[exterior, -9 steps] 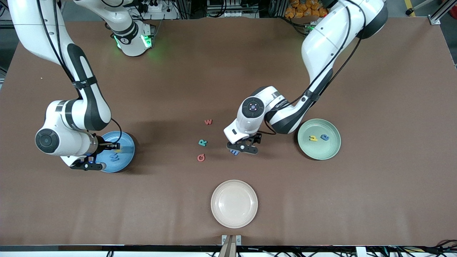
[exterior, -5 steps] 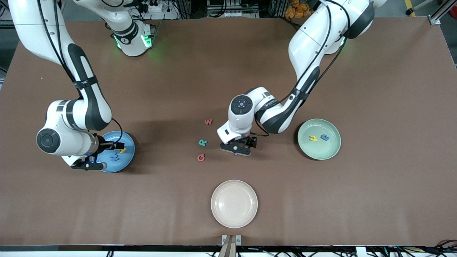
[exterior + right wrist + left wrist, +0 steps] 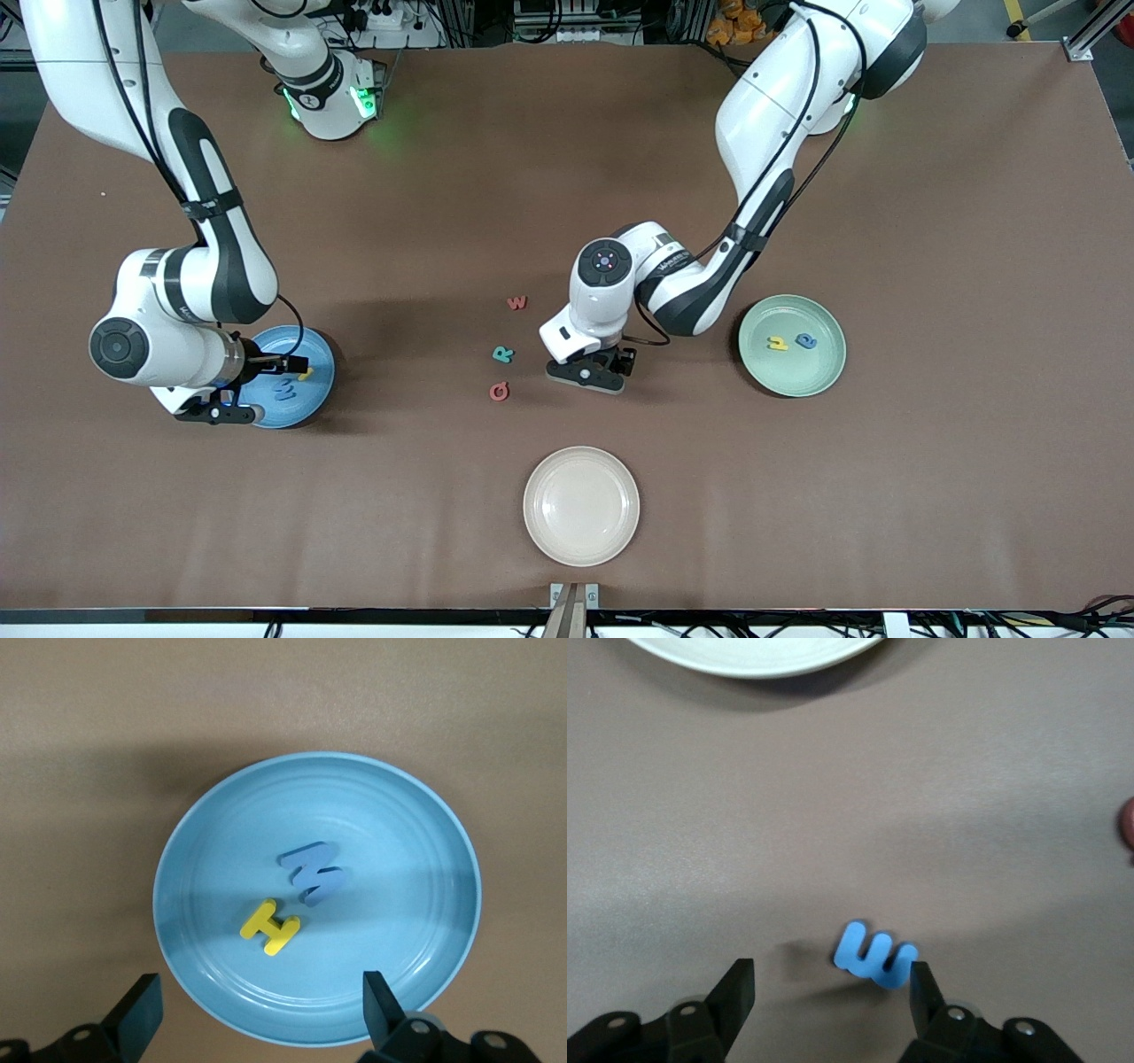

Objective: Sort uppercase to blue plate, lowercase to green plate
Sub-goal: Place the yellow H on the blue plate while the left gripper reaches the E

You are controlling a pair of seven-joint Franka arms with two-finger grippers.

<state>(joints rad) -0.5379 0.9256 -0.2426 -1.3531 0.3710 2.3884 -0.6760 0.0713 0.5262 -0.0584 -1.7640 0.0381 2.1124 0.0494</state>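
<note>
Letters half sorted: blue W (image 3: 312,871) and yellow H (image 3: 270,926) lie in the blue plate (image 3: 204,850), yellow u-or-n (image 3: 777,344) and blue a (image 3: 805,340) in the green plate (image 3: 791,377). Blue m (image 3: 874,955) lies on the table between the left gripper (image 3: 828,992)'s open jaws, not gripped. R (image 3: 502,354), Q (image 3: 499,391) and w (image 3: 517,303) remain nearby. Right gripper (image 3: 257,1005) hangs open, empty, over the blue plate.

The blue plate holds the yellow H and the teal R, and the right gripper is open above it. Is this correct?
Not quite. In the right wrist view the blue plate holds the yellow H and a blue W, not the R. The teal R lies on the table. The right gripper is open above the plate.
</note>
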